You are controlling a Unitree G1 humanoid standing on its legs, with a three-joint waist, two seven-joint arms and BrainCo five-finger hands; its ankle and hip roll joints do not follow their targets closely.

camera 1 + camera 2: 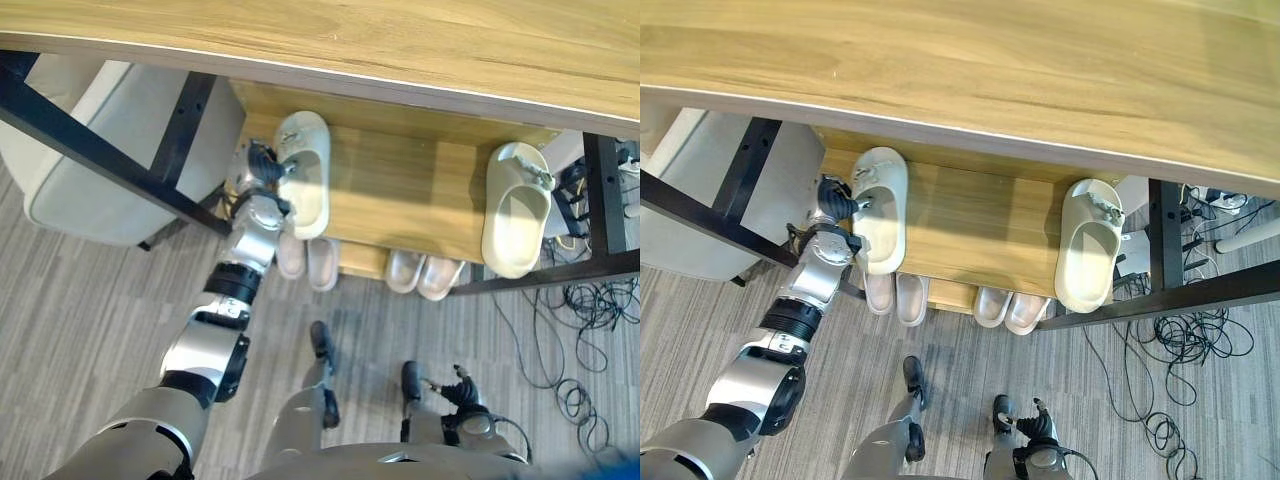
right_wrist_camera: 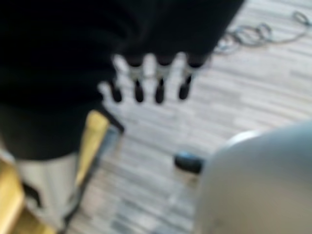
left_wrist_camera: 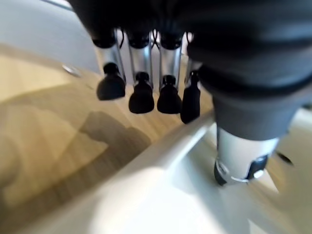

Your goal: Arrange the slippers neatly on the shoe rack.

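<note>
One cream slipper (image 1: 305, 172) touches the left robot hand (image 1: 262, 170).

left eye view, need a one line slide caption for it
Left hand at a cream slipper on the shoe rack's wooden shelf, its mate lying far right.

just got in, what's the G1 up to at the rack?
It is arranging slippers. The left robot hand is at the edge of a cream slipper on the left of the shoe rack's middle shelf, fingers straight. A matching slipper lies far right on that shelf. Two pinkish pairs sit on the shelf below. The right robot hand hangs idle.
</note>
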